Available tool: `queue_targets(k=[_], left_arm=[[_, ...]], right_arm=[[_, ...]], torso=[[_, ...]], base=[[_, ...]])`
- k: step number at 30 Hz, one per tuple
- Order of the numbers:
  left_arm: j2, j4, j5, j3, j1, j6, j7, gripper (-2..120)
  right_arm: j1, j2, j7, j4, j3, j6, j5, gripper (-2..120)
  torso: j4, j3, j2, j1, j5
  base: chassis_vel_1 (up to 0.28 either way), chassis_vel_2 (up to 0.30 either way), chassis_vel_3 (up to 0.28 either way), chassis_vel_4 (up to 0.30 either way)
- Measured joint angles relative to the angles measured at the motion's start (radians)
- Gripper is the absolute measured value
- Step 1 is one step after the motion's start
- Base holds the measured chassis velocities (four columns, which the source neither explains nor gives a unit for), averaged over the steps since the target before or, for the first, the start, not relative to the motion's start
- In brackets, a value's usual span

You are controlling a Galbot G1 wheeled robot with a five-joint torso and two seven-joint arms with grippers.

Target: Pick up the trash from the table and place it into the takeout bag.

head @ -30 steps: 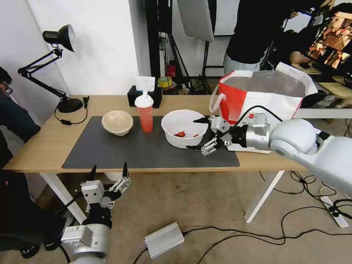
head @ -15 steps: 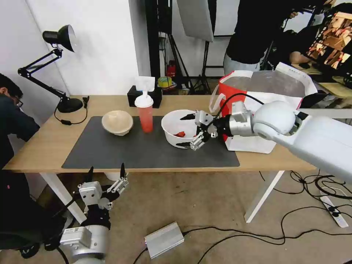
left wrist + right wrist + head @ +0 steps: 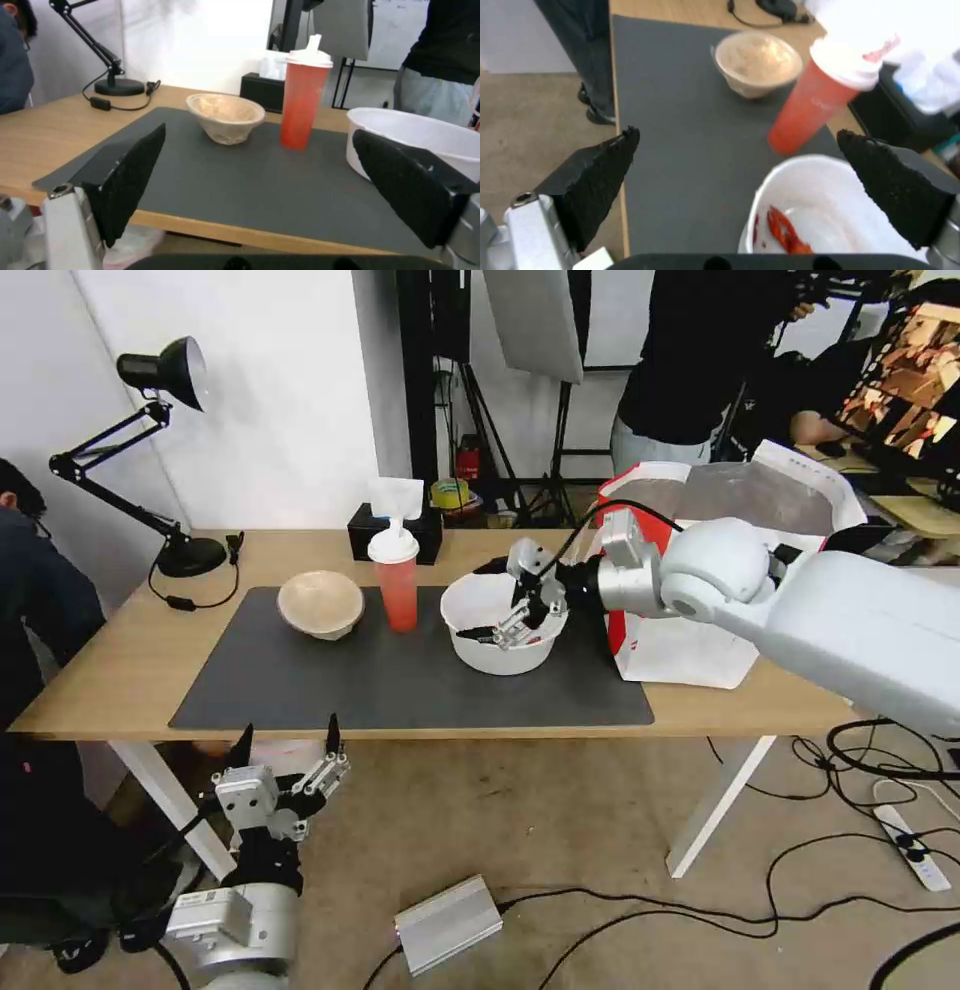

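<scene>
Over the last second the right gripper (image 3: 492, 600) has swung from the near right edge of the dark grey mat (image 3: 400, 685) up and leftward, and it now hangs over the white plastic bowl (image 3: 500, 655), its black fingers spread wide with one tip above the far rim and the other above the near part of the bowl; whether they touch the plastic cannot be told. The red scraps (image 3: 785, 234) lie at the bottom of that bowl. The red drink cup with white domed lid (image 3: 396, 575) stands upright on the mat just left of the bowl, and the beige paper bowl (image 3: 320, 605) sits further left, apart from the cup. All three rest on the wooden table (image 3: 110, 670). The white and red takeout bag (image 3: 720, 570) stands open at the table's right end, behind the right arm. The left gripper (image 3: 287, 745) waits below the table's front edge, fingers wide apart and holding nothing.
</scene>
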Motion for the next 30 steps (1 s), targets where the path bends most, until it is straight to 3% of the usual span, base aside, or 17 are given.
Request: queue_targets(k=[14, 21, 30], left_arm=[[-0.020, 0.017, 0.029, 0.014, 0.003, -0.021, -0.001, 100], [-0.020, 0.024, 0.035, 0.018, -0.001, -0.021, -0.001, 100], [-0.021, 0.025, 0.036, 0.016, -0.002, -0.025, -0.002, 100]], right_arm=[[0.002, 0.008, 0.050, -0.018, -0.037, -0.078, 0.035, 100], [-0.019, 0.014, 0.138, 0.018, -0.001, -0.230, 0.133, 100], [-0.027, 0.012, 0.143, 0.024, 0.021, -0.278, 0.183, 100]], torso=[[0.0000, 0.000, 0.000, 0.000, 0.0001], [0.0000, 0.000, 0.000, 0.000, 0.0000], [0.0000, 0.000, 0.000, 0.000, 0.0000]], base=[[0.000, 0.000, 0.000, 0.000], [0.000, 0.000, 0.000, 0.000], [0.000, 0.000, 0.000, 0.000]])
